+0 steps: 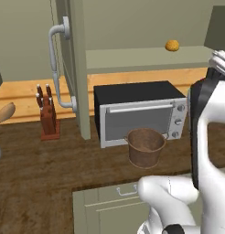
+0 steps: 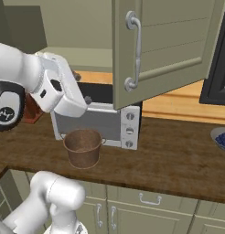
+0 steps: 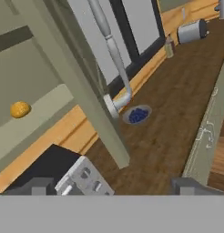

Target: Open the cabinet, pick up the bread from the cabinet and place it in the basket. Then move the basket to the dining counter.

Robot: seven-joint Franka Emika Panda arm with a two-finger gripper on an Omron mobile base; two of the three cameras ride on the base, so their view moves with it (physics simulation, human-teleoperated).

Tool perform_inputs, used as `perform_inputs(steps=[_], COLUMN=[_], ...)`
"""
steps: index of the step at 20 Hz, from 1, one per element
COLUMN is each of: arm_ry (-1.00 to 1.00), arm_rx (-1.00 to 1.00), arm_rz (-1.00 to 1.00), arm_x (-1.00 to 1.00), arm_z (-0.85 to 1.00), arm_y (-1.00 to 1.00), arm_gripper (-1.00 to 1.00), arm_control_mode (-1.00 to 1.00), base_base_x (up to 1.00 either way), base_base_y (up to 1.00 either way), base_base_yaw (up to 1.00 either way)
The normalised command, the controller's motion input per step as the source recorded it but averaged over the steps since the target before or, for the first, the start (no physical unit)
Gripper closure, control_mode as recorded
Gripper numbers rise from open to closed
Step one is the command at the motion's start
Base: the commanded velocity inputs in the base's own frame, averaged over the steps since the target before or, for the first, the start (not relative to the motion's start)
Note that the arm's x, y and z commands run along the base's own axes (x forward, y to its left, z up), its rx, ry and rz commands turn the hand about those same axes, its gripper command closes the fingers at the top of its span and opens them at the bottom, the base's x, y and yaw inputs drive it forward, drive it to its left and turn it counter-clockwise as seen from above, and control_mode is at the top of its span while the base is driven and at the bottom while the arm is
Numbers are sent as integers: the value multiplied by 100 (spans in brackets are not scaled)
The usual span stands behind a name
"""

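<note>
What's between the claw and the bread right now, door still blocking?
Nothing visible. The cabinet door is swung open and sits beside the line to the bread, which lies alone on the shelf; the claw is open.

No text, label, brand, number or sign can be read on anything here; the toaster oven [image 1: 141, 113] front shows plain knobs without legible markings.

We see a dark wood worktop [image 1: 50, 160] running along a light wooden backsplash [image 1: 23, 98]. On it stand a silver toaster oven [image 1: 141, 116], a red knife block [image 1: 49, 114] and a plate of blueberries [image 3: 137, 114]. Pale green drawer fronts [image 2: 146, 201] sit below.
</note>
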Motion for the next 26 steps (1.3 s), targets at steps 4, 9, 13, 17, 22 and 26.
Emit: perform_inputs(steps=[4, 9, 13, 17, 22, 26], arm_ry=[-10, -19, -35, -52, -25, -6], arm_rx=[25, 56, 55, 40, 25, 14], arm_rz=[-34, -31, -14, -32, -42, -52], arm_x=[100, 97, 100, 95, 74, 30], arm_z=[1, -6, 0, -3, -1, 0], arm_y=[66, 5, -42, -24, -59, -51], arm_gripper=[-100, -100, -100, -100, -100, -100], arm_control_mode=[-100, -100, -100, -100, -100, -100], base_base_x=[0, 0, 0, 0, 0, 0], base_base_y=[0, 0, 0, 0, 0, 0], base_base_yaw=[0, 0, 0, 0, 0, 0])
